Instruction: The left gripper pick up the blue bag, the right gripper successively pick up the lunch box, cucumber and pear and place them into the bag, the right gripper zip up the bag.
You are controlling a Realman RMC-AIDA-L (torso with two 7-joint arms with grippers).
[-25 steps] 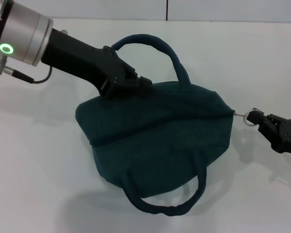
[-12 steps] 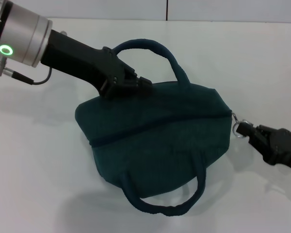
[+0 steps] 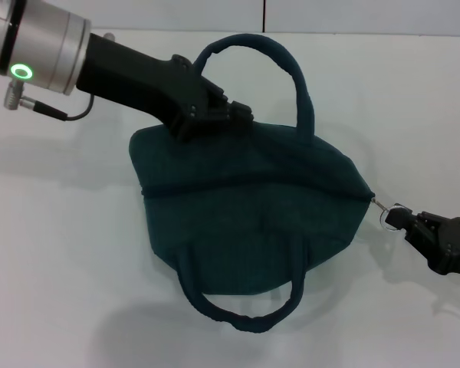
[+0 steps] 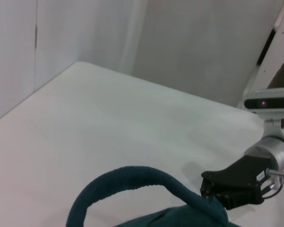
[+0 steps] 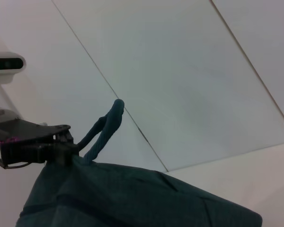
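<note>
Zipping looks basically done: your right gripper (image 3: pixel 405 222) is clenched on the ring pull (image 3: pixel 389 216) at the blue bag (image 3: pixel 253 222)'s right end, mid-table. Left gripper (image 3: pixel 226 119) grasps the far edge. Next, let go gently.

We see a white table (image 3: pixel 77 253) filling nearly the whole head view, evenly lit with soft shadows. Beyond the table's far edge stands a pale grey panelled wall (image 4: pixel 189 42), split by a thin dark vertical seam (image 3: pixel 264 15). Above the table, panel seams cross diagonally.
</note>
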